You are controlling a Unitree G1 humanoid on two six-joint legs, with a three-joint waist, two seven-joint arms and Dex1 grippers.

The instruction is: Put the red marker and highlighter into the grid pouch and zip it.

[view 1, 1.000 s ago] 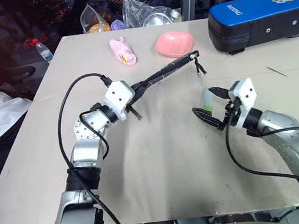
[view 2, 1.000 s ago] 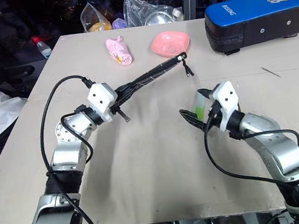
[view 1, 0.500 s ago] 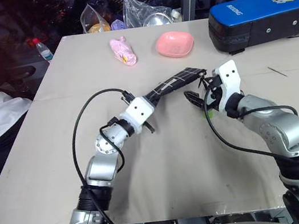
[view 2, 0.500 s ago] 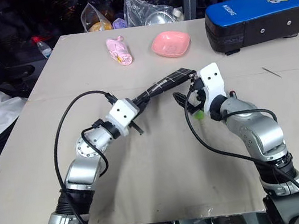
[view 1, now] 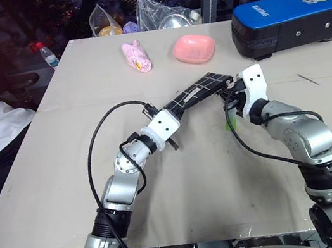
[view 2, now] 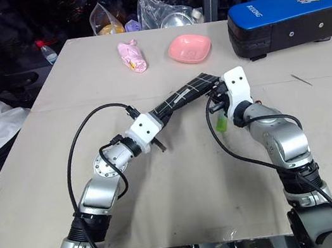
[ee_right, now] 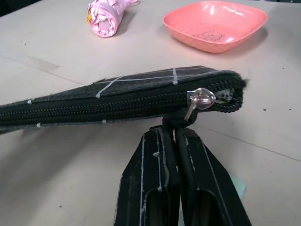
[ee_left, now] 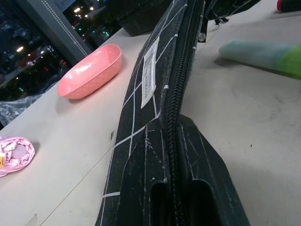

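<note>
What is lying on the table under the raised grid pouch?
The highlighter lies on the table below the grid pouch's far end. The pouch's zipper looks shut, so its contents cannot be seen.

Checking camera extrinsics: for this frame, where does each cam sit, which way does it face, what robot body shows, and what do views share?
Left/right eye views: on the head, looking forward and down over the table; both arms show.
Left wrist view: looks along the left hand, shut on the grid pouch, toward the pink bowl and highlighter.
Right wrist view: looks along the right hand, shut at the pouch's zipper pull.
Shared: pouch, bowl and pink bundle appear in all.
</note>
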